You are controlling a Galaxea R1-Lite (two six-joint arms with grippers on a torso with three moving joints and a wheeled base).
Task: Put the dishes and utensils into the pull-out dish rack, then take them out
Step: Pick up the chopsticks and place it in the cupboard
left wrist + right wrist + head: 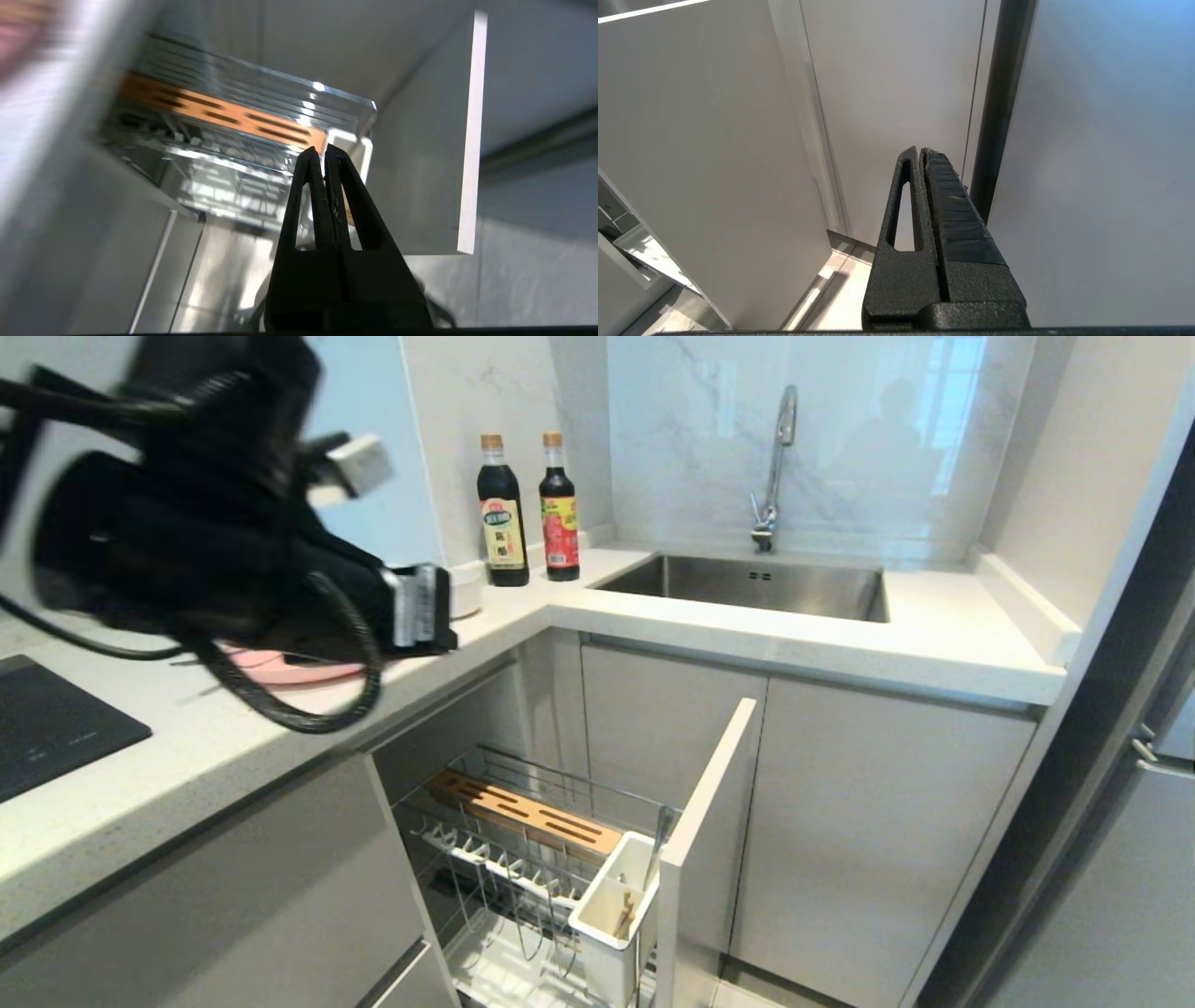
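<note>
Standing on the desk (766, 635): two sauce bottles (527, 513), pink plate (280, 667); dish rack (224, 140) pulled out below; left hand (323, 154) pressed together, empty; right hand (921, 156) likewise

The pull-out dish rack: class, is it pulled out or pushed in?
Pulled out. The pull-out dish rack stands clear of the cabinet, its pale front swung forward, with the wooden strip and cutlery tub exposed.
</note>
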